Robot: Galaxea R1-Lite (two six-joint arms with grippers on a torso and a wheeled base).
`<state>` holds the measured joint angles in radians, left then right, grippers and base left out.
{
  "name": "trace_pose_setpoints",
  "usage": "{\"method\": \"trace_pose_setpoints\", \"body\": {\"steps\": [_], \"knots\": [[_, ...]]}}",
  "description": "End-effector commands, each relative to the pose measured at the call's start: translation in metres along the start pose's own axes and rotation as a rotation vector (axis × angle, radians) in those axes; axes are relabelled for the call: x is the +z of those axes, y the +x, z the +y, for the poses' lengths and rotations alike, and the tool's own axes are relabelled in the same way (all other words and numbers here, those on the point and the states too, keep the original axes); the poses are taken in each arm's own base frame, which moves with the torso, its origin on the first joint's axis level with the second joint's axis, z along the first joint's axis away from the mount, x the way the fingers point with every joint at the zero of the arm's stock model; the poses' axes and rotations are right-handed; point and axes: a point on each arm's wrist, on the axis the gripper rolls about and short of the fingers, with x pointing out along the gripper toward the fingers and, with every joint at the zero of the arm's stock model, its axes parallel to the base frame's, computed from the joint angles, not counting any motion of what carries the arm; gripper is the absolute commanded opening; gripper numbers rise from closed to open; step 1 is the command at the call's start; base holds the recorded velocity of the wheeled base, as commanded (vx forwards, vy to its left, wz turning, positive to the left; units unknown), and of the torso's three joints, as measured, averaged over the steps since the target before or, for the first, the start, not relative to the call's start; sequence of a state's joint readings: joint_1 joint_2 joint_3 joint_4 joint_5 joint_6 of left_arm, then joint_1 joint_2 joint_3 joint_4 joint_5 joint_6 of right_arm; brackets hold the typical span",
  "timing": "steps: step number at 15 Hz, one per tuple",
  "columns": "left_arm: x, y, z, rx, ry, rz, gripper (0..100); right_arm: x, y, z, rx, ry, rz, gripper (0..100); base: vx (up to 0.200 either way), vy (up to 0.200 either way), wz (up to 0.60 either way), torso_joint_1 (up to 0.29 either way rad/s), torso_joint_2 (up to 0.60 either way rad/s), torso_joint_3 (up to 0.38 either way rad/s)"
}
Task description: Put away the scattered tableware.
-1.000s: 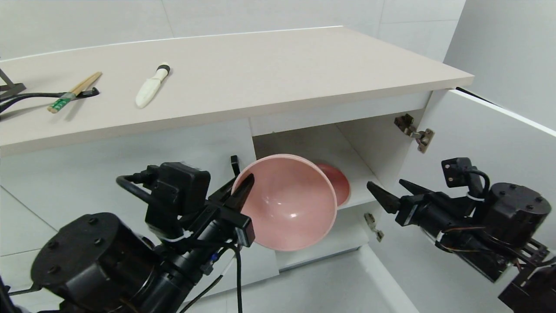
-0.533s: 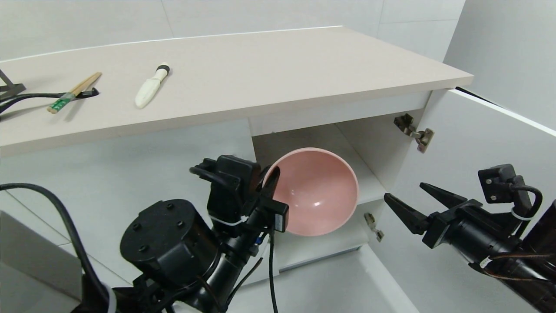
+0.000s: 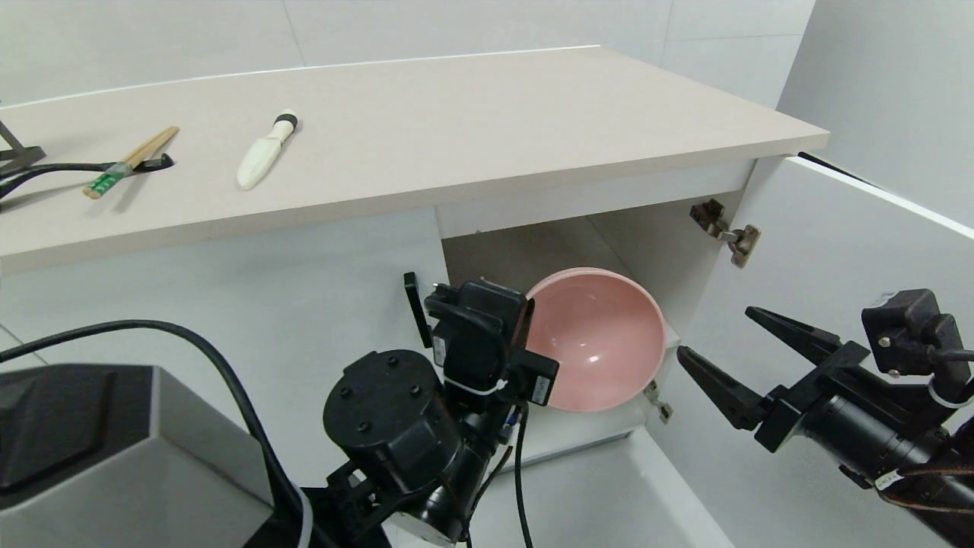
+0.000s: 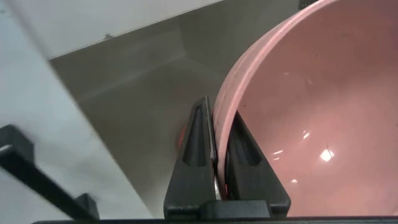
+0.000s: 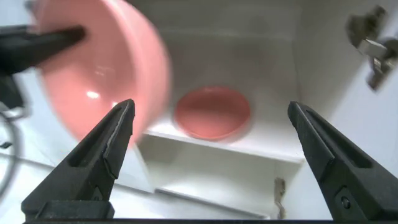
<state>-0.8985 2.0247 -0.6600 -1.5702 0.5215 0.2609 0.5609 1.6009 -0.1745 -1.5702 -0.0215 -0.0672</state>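
The pink bowl hangs tilted in the mouth of the open cabinet, its rim pinched between the fingers of my left gripper. Deeper inside the cabinet, a pink plate already sits on the shelf. My right gripper waits just outside the cabinet by its open door, fingers wide apart and empty. On top of the cabinet, chopsticks and a white utensil lie unstowed, so I judge the job roughly half done. Whether the bowl touches the shelf I cannot tell, because the bowl itself hides the contact.
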Motion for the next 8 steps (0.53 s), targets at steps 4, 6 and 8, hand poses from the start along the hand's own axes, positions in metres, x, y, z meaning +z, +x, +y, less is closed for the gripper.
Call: {"method": "trace_pose_setpoints", "body": {"steps": [4, 6, 8], "knots": [[-0.001, 0.023, -0.017, 0.008, 0.037, -0.049, 0, 0.0, 0.021, 0.001, 0.002, 0.001, -0.019, 100, 0.0, 0.0, 0.0, 0.0, 0.0, 0.0], [0.0, 0.033, -0.023, 0.015, 0.044, -0.074, 0, -0.007, 0.04, -0.014, -0.061, -0.009, -0.012, 100, 0.0, 0.0, 0.0, 0.0, 0.0, 0.0], [0.0, 0.04, -0.028, 0.02, 0.047, -0.092, 0, -0.011, 0.056, -0.024, -0.098, -0.015, -0.019, 100, 0.0, 0.0, 0.0, 0.0, 0.0, 0.0]]}}
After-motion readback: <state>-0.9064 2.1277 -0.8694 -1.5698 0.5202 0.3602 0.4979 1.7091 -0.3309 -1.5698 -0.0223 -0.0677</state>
